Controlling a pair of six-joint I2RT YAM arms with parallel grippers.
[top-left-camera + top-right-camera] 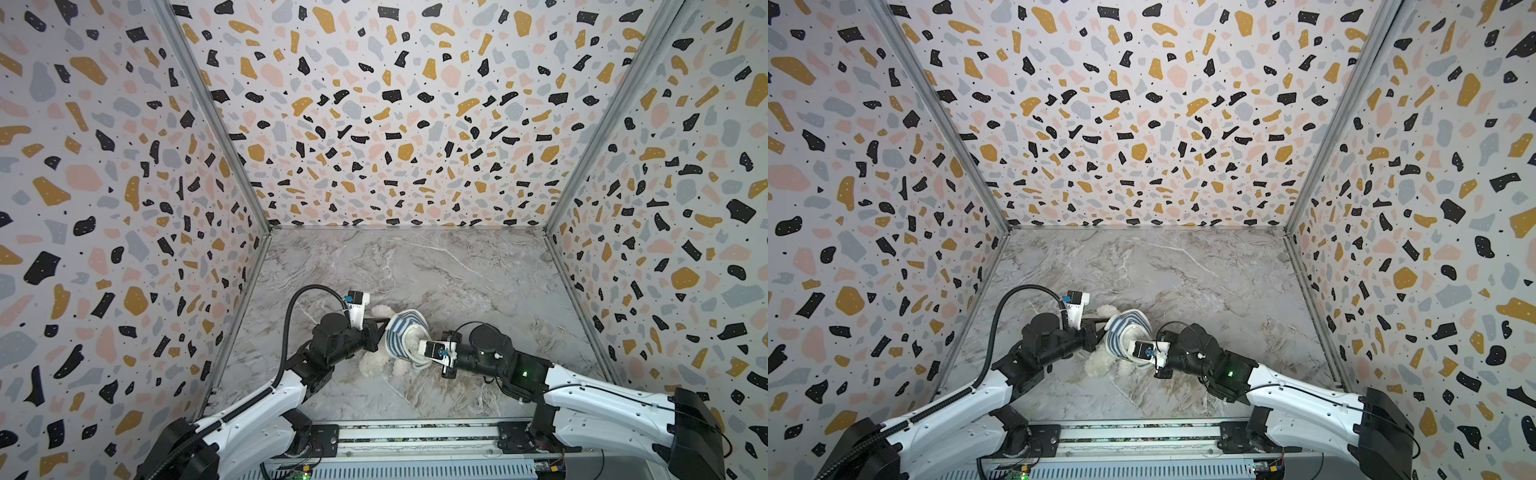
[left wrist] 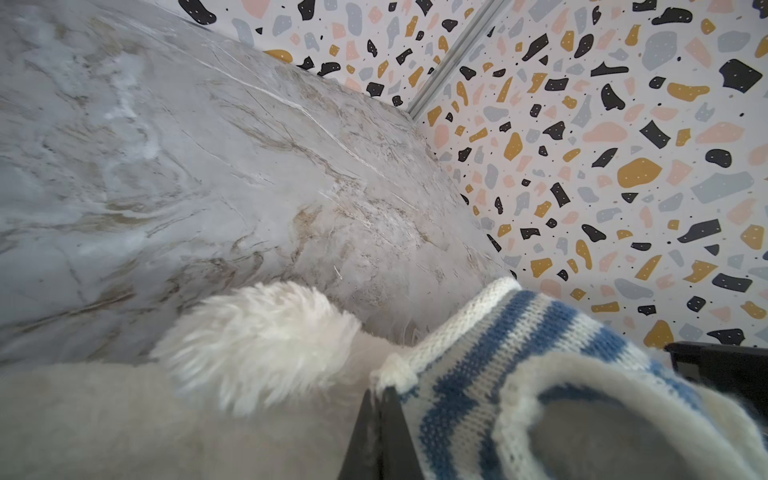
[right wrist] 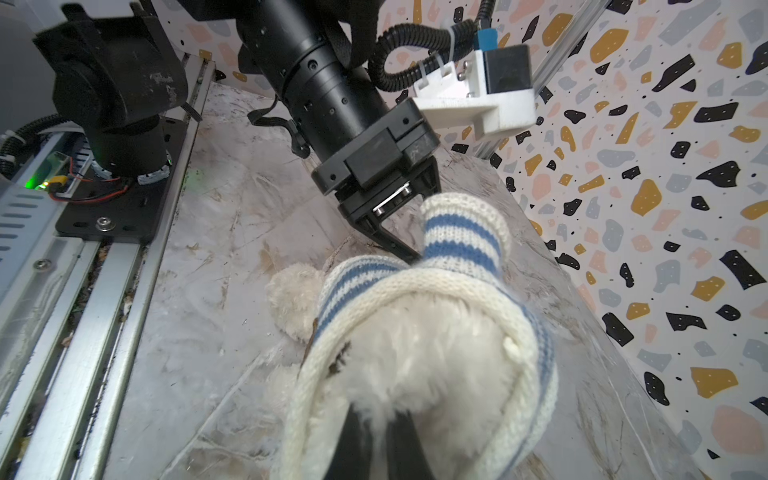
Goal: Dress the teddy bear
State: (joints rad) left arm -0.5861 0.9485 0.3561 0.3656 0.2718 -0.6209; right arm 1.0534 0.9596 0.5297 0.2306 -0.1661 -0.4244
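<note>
Teddy bear (image 1: 375, 366), white and fluffy, lies toward the front middle of a marble counter (image 1: 415, 270), partly inside a blue-and-white striped sweater (image 1: 400, 332). Nearest, at 6 o'clock in both top views, a metal rail (image 1: 415, 432) carries the bases of two robot arms. Just beyond it the bear's bare legs (image 1: 1098, 368) point toward 7 o'clock, outside the sweater. The sweater is bunched around the body past them.

The right gripper (image 3: 380, 419) reaches in from 4 o'clock. Its wrist view shows its fingers (image 3: 357, 440) close together at the near edge of the sweater's wide cream-trimmed opening, with white fluff between them. Whether it pinches the trim, the fur or both cannot be told. It seems placed there to anchor that side of the opening.

From 9 o'clock the left gripper (image 3: 409, 255) is closed on a fold of the knit at the foot of a sleeve (image 3: 459, 232) that stands up from the body. Pulling from the opposite side would likely keep the knit taut, so it can slide along the bear.

A fluffy limb or ear (image 1: 380, 311) pokes out at 11 o'clock of the sweater, uncovered; which it is cannot be told. The dressing looks partway done. Farther back the counter runs to speckled walls (image 1: 374, 104) at 12 o'clock.
</note>
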